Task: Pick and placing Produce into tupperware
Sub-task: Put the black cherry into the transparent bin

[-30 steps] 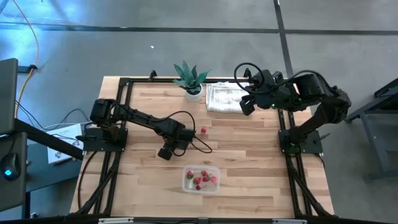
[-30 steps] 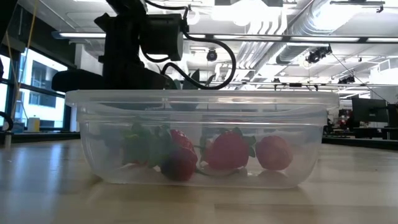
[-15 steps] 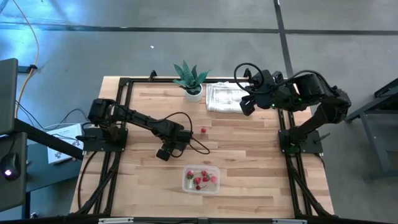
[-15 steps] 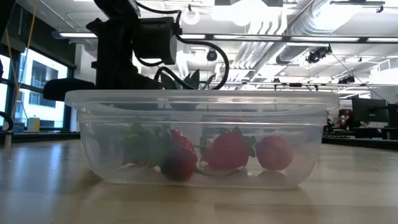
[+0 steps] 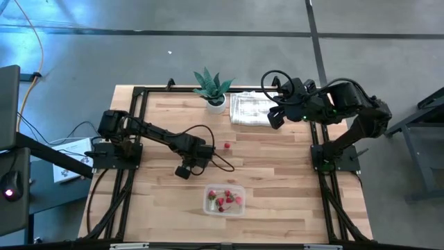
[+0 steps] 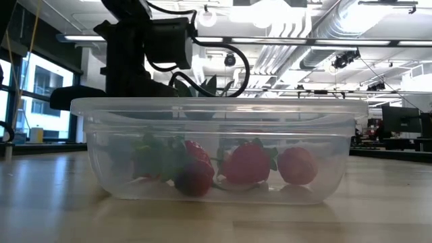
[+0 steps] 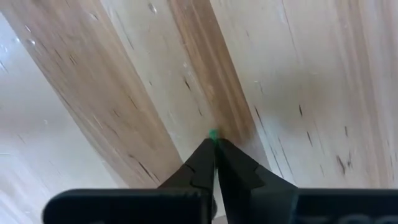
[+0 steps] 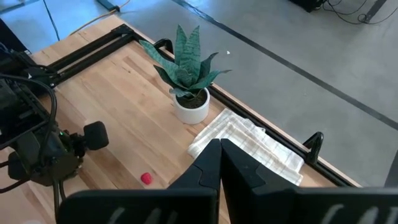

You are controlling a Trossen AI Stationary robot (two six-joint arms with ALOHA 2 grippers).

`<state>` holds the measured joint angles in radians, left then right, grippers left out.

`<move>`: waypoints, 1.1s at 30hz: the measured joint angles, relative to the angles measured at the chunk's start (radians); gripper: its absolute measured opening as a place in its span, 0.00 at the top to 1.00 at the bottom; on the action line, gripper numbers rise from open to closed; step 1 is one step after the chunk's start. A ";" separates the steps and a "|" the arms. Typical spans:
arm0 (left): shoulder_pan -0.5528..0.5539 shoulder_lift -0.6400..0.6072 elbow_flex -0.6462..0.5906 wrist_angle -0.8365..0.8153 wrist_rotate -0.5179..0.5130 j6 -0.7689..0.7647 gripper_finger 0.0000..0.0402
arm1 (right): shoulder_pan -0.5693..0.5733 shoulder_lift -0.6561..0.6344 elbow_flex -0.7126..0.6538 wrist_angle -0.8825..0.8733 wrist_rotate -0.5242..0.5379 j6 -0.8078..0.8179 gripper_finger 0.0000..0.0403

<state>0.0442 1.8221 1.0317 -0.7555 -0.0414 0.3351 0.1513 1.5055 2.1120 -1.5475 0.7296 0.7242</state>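
The clear tupperware [image 5: 224,200] [image 6: 216,148] stands near the table's front edge with several red produce pieces [image 6: 246,162] on its floor. One red piece [image 5: 227,145] [image 8: 146,178] lies alone on the wood at mid-table. Just left of it, my left gripper [image 5: 198,155] [image 7: 214,142] points straight down at the table top, shut, with a tiny green bit at its tips. My right gripper [image 5: 275,118] [image 8: 219,146] hangs shut and holds nothing, high over the far right by the white cloth. My left gripper pinches a tiny green bit [image 7: 212,133] at the very ends of its two fingers, coming from above and pointing down. The bit is right at the wooden table top. The fingers hide anything more of it, so what it belongs to cannot be told.
A potted green plant [image 5: 214,89] stands at the far edge, with a folded white cloth [image 5: 253,109] to its right. A black frame [image 5: 139,125] runs along the table's sides. Bare wood lies between my left gripper and the tupperware.
My left gripper has come down a little toward the table top and has since kept still. The red piece and the tupperware have not moved.
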 joint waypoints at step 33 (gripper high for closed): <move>-0.159 -0.066 0.467 0.059 -0.026 -0.231 1.00 | -0.001 0.000 0.000 0.003 0.001 -0.029 1.00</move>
<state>-0.1147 1.7561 1.4991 -0.6961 -0.0679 0.1042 0.1505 1.5055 2.1120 -1.5444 0.7303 0.6949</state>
